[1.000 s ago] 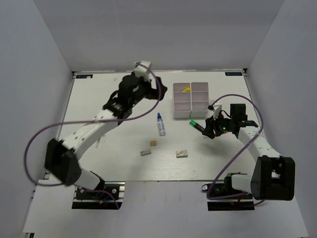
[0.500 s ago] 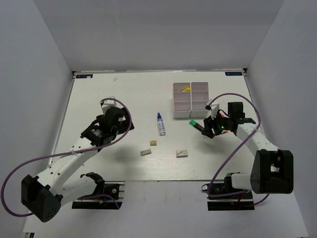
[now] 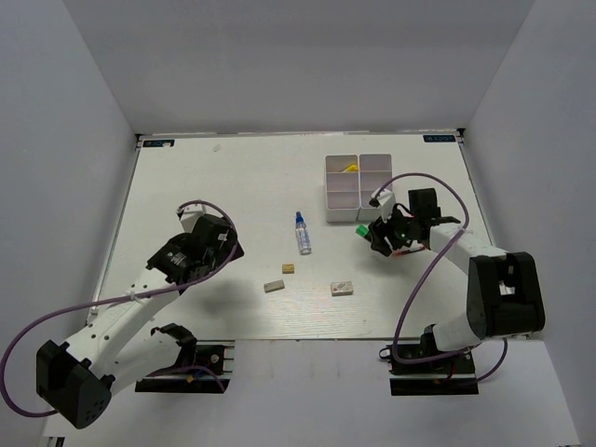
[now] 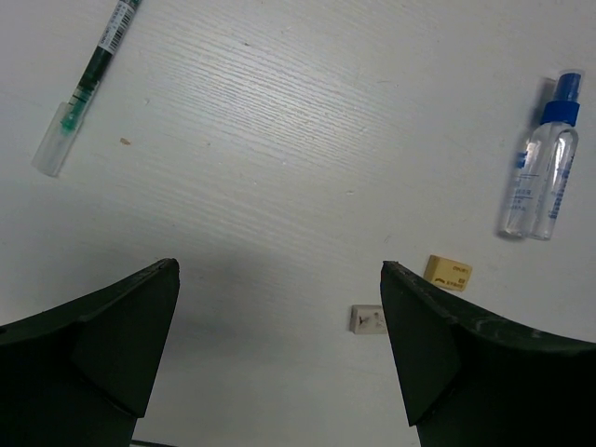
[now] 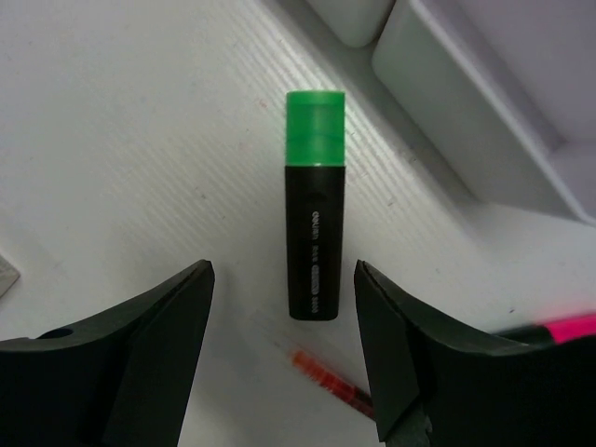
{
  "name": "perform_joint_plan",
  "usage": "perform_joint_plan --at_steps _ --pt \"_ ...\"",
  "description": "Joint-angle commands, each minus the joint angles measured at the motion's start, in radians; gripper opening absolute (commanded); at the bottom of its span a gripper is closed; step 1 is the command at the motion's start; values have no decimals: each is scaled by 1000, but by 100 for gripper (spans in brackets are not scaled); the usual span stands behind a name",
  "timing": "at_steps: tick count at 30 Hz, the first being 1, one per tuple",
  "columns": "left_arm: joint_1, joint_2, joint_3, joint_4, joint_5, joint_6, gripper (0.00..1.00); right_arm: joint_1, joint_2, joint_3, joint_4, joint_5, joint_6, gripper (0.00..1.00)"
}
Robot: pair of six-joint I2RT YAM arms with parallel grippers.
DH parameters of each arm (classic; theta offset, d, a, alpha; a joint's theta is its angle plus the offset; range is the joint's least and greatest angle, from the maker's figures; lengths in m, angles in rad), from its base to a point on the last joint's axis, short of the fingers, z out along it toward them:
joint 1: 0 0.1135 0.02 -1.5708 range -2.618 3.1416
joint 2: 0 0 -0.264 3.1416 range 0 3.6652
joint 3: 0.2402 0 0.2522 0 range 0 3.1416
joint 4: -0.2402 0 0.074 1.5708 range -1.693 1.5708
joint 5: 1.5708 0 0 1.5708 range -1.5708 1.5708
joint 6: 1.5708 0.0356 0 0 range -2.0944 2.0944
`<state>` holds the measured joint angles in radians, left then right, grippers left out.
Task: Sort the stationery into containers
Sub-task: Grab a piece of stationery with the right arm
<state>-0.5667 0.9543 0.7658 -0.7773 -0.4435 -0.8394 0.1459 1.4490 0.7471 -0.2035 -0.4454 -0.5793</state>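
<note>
A green-black highlighter [image 5: 314,214] lies flat on the worktop [image 5: 121,121], its cap toward the white tray [image 5: 484,121] just beside it. The right hand [image 5: 282,270] frames it, fingers apart on either side and touching nothing, apparently lined up to close across the barrel. What looks like a thin red pen [image 5: 321,371] lies close by, blurred. Well apart, the left hand [image 4: 279,307] hovers spread and empty, near the blue-capped bottle [image 4: 540,158], tan eraser [image 4: 448,272] and white eraser [image 4: 366,318], likely its share.
</note>
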Motion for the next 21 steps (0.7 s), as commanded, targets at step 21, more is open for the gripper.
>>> perform_joint_plan --at_steps 21 --pt "4 -8 0 122 162 55 98 95 149 44 113 116 -8 58"
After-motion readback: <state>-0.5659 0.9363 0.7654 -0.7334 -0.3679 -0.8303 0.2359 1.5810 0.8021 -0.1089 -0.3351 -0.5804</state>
